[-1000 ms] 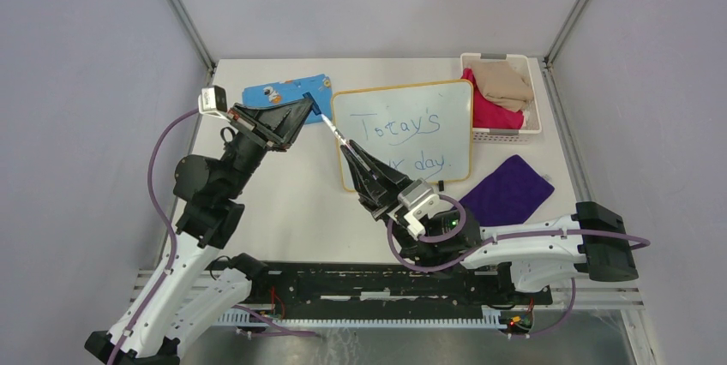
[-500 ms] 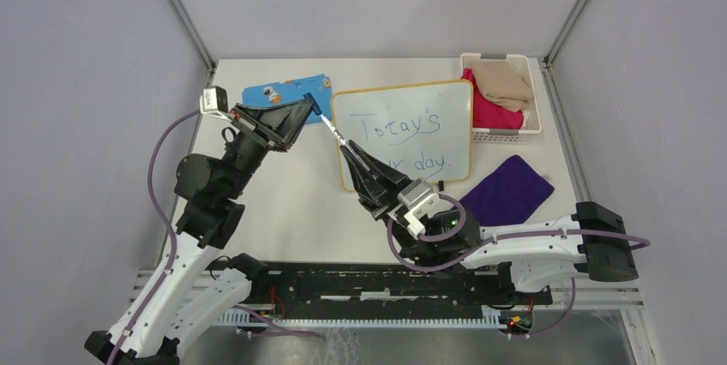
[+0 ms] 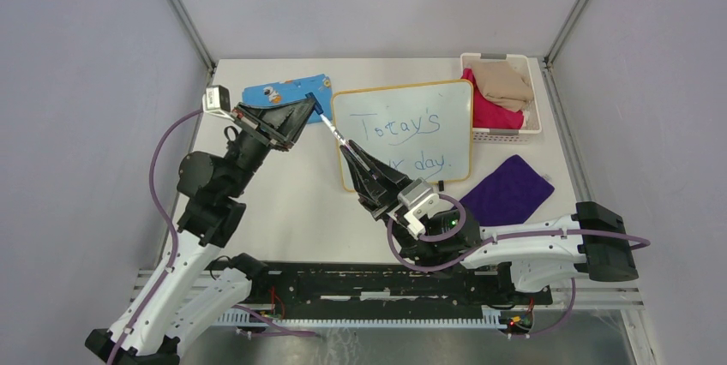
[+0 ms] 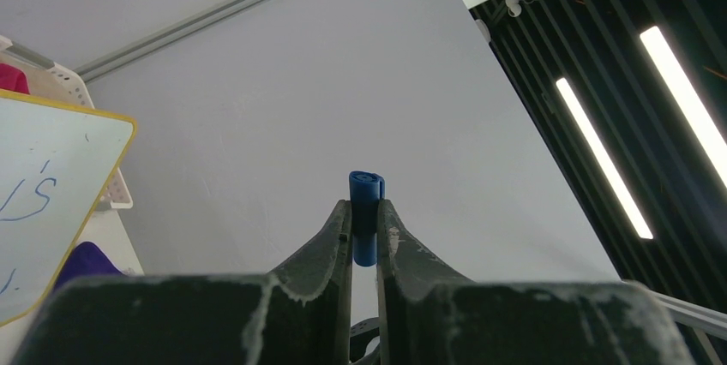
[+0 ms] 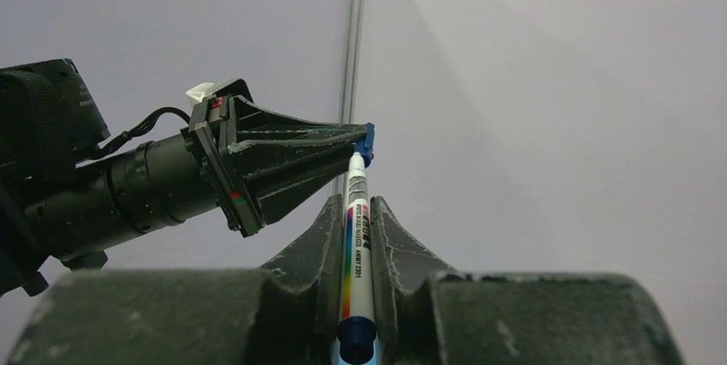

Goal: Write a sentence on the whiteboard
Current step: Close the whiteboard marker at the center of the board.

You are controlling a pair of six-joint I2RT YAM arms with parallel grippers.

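Note:
The whiteboard [image 3: 433,110] lies flat at the table's middle back, with a yellow-tan rim. The sentence [image 3: 403,129] on it is in thin blue marker, two lines; the right arm hides the start of the lower line. My right gripper [image 3: 345,151] is shut on a white marker [image 5: 353,236] with a rainbow stripe, its tip pointing up and left. My left gripper [image 3: 314,109] is shut on the blue marker cap [image 4: 365,211], held at the marker's tip [image 5: 367,144]. Both hover above the table, the left one left of the whiteboard.
A blue patterned cloth [image 3: 283,88] lies behind the left gripper. A white basket [image 3: 531,116] with tan and pink cloths stands at the back right. A purple cloth [image 3: 506,191] lies to the whiteboard's right front. The whiteboard's corner also shows in the left wrist view [image 4: 51,176].
The left arm has shifted slightly right, keeping the cap against the marker's tip. The right arm has not visibly moved.

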